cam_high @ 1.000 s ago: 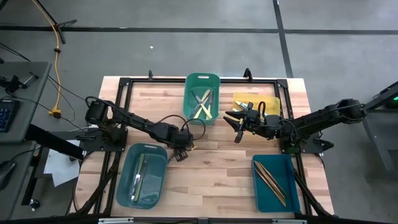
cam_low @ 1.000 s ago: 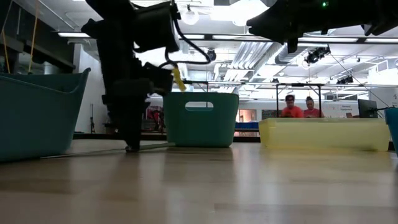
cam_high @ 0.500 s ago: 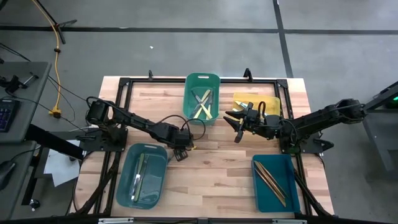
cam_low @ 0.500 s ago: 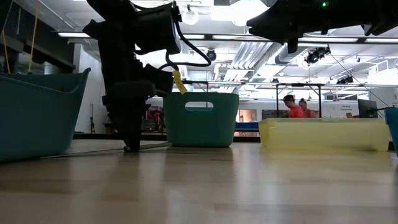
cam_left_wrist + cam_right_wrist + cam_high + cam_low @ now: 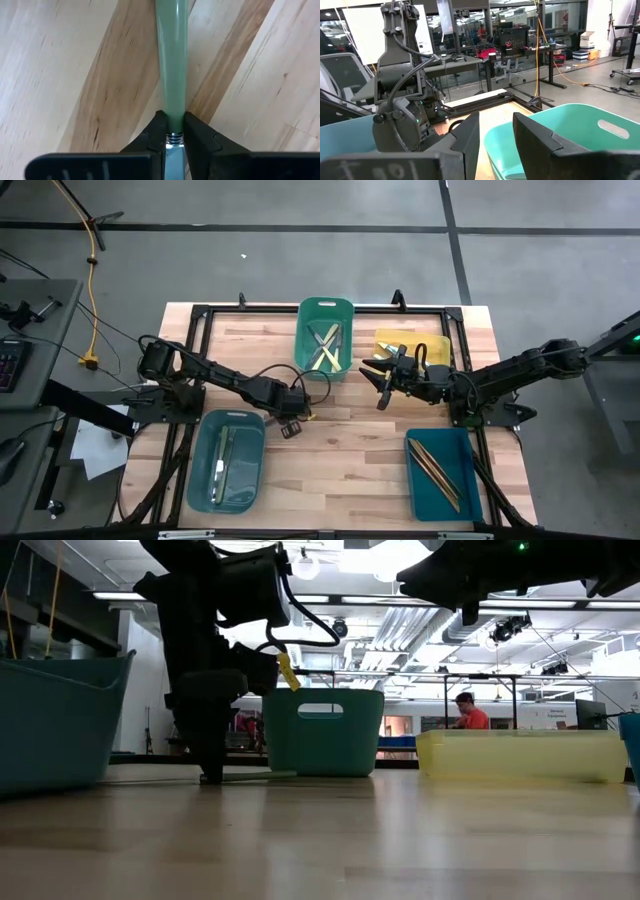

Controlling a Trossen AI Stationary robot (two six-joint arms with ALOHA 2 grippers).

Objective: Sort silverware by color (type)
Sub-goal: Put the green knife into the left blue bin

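Basically pale wood-plank bench [image 5: 340,440], black frame round the edges, grey concrete floor [image 5: 300,260] with dark seam lines beyond. Left claw [image 5: 174,131] down at bench centre-left, pinching a green-handled utensil [image 5: 171,60] where handle meets metal; utensil flat on the wood. Right claw [image 5: 496,131] up off the bench, right of centre, fingers spread, nothing between them. Green bin [image 5: 325,338] at far middle with crossed silverware [image 5: 326,346] inside; yellow bin [image 5: 432,347] just behind right claw; teal bin [image 5: 229,461] near left with a few pieces; blue bin [image 5: 444,471] near right with brown-handled pieces. From low view: big open hall, white ceiling with ducts and lights [image 5: 400,620], person in red top [image 5: 469,713] behind the yellow bin, far back. From right wrist view: desks, an orange cable [image 5: 555,65], boxes [image 5: 585,45] on shelving in the room. Desk with keyboard [image 5: 8,365] off left of bench.
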